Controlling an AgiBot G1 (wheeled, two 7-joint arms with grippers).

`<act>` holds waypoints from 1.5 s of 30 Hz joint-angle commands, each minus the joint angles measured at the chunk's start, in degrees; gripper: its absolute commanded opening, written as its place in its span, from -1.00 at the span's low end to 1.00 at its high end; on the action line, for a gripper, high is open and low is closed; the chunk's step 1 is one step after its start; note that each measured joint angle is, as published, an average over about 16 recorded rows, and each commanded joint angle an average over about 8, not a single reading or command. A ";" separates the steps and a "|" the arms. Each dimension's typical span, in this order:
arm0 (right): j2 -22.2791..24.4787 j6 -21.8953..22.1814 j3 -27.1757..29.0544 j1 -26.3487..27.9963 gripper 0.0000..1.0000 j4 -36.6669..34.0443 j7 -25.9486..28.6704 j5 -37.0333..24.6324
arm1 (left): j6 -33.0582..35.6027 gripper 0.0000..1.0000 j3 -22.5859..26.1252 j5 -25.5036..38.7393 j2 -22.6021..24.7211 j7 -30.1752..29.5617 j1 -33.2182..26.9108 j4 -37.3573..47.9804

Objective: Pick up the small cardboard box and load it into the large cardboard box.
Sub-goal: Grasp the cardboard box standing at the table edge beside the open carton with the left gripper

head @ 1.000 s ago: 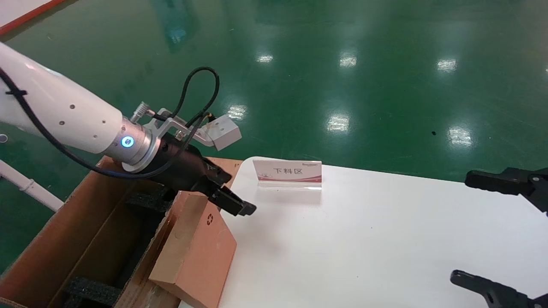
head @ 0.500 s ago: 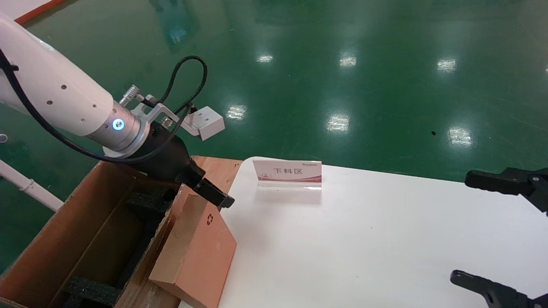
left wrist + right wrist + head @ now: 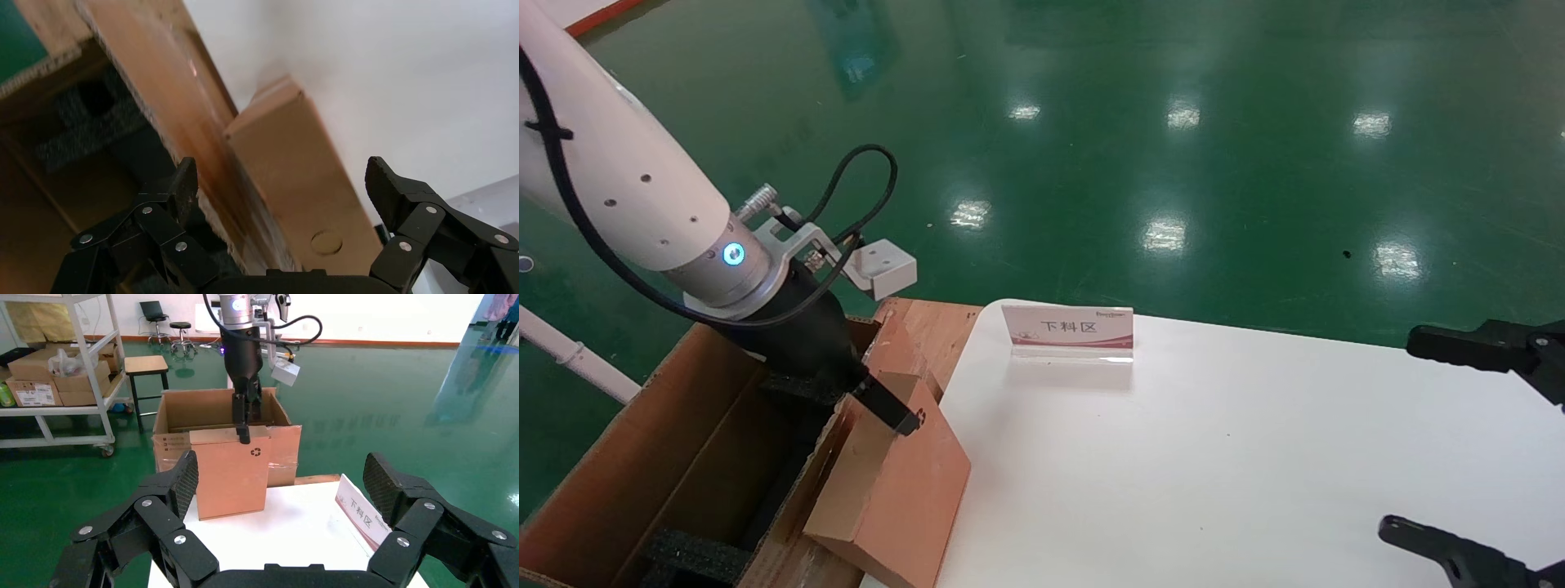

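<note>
Cardboard small box (image 3: 891,490) leans on large carton (image 3: 674,457) — left pincer (image 3: 887,406) spread wide astride its top edge.

I work in a warehouse-like workshop: glossy green floor (image 3: 1173,147), metal shelving (image 3: 67,367) stacked with cartons beside it, stools beyond.

Bright, even overhead light; the glossy green floor (image 3: 1173,163) mirrors rows of white ceiling lamps as glare patches; the white table (image 3: 1214,457) carries only soft, faint shadows; the left wrist view is blurred, its cardboard edges smeared; the right wrist view is sharp.
</note>
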 commanded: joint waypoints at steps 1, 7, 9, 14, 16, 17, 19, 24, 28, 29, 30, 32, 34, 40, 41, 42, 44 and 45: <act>0.00 0.00 -0.01 0.00 1.00 0.00 0.00 0.01 | -0.08 1.00 2.93 -0.50 0.50 -1.06 -1.48 -0.02; 0.01 0.01 -0.03 0.01 1.00 0.00 -0.02 0.02 | -1.55 1.00 7.51 -0.27 1.59 -3.73 -3.25 -0.24; 0.02 0.02 -0.04 0.01 1.00 0.00 -0.02 0.03 | -2.08 1.00 8.14 -1.02 1.51 -3.96 -3.24 -0.27; 0.03 0.03 -0.06 0.01 1.00 0.00 -0.03 0.04 | -3.17 1.00 8.78 -3.45 0.69 -3.42 -2.80 -0.24; 0.03 0.03 -0.07 0.02 1.00 0.00 -0.04 0.05 | -3.54 1.00 8.94 -4.18 0.33 -3.12 -2.55 -0.22; 0.03 0.03 -0.07 0.02 1.00 0.00 -0.04 0.05 | -3.72 1.00 9.02 -4.50 0.17 -2.97 -2.39 -0.21; 0.03 0.04 -0.08 0.02 1.00 0.00 -0.04 0.06 | -4.06 1.00 9.20 -5.02 -0.08 -2.69 -2.03 -0.18; 0.04 0.05 -0.10 0.02 1.00 0.00 -0.05 0.07 | -4.85 1.00 9.65 -5.68 -0.35 -1.98 -1.13 -0.14; 0.05 0.06 -0.11 0.02 1.00 -0.01 -0.06 0.08 | -5.05 1.00 10.15 -5.24 -0.23 -1.54 -0.89 -0.13; 0.05 0.06 -0.11 0.02 1.00 -0.01 -0.06 0.08 | -5.07 1.00 10.29 -5.08 -0.18 -1.48 -0.89 -0.13; 0.05 0.06 -0.11 0.02 1.00 -0.01 -0.06 0.08 | -5.06 1.00 10.43 -4.91 -0.12 -1.42 -0.89 -0.13; 0.05 0.07 -0.10 0.01 1.00 -0.02 -0.06 0.08 | -5.11 1.00 10.58 -4.79 -0.07 -1.45 -0.90 -0.12; 0.05 0.08 -0.10 0.01 0.91 -0.02 -0.07 0.09 | -5.17 0.75 10.69 -4.73 -0.06 -1.50 -0.90 -0.12; 0.05 0.08 -0.11 0.01 -0.54 -0.02 -0.07 0.11 | -5.03 -0.75 10.63 -4.63 -0.04 -1.44 -0.90 -0.10; 0.05 0.08 -0.11 0.01 -0.79 -0.02 -0.07 0.11 | -5.01 -1.00 10.61 -4.63 -0.04 -1.43 -0.90 -0.10; 0.05 0.08 -0.11 0.01 -0.94 -0.02 -0.07 0.11 | -5.00 -1.00 10.58 -4.64 -0.04 -1.43 -0.90 -0.09; 0.05 0.07 -0.11 0.01 -1.00 -0.02 -0.07 0.11 | -4.98 -1.00 10.54 -4.64 -0.04 -1.41 -0.90 -0.09; 0.05 0.07 -0.11 0.01 -1.00 -0.02 -0.07 0.11 | -4.97 -1.00 10.52 -4.64 -0.05 -1.41 -0.90 -0.09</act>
